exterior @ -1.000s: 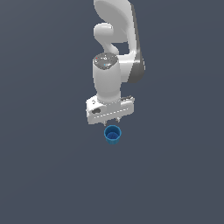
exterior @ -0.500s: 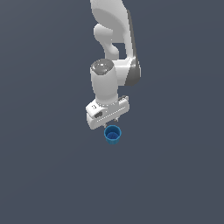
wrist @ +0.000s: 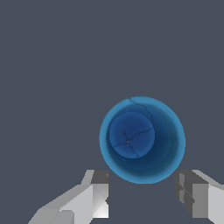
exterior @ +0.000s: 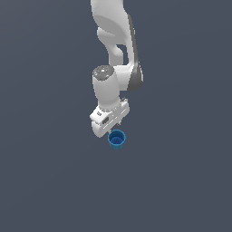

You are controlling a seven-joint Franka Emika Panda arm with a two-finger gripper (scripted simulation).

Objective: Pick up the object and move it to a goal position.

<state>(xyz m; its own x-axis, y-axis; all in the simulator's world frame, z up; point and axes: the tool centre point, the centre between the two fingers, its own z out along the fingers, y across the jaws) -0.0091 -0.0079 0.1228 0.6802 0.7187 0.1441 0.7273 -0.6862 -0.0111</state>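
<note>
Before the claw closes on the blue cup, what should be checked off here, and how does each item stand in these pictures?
1. Claw open: ok, the two fingers stand apart in the wrist view.
2. Gap wide enough for the blue cup: not ok, the fingers' spacing looks narrower than the cup's width.
3. Cup upright, mouth up: ok, the wrist view looks straight down into it.
4. Cup between the fingers: not ok, it sits just ahead of the fingertips.
5. Claw low enough: cannot tell; in the exterior view the claw sits right by the cup.
6. Goal position visible: not ok, no marker shows.
</note>
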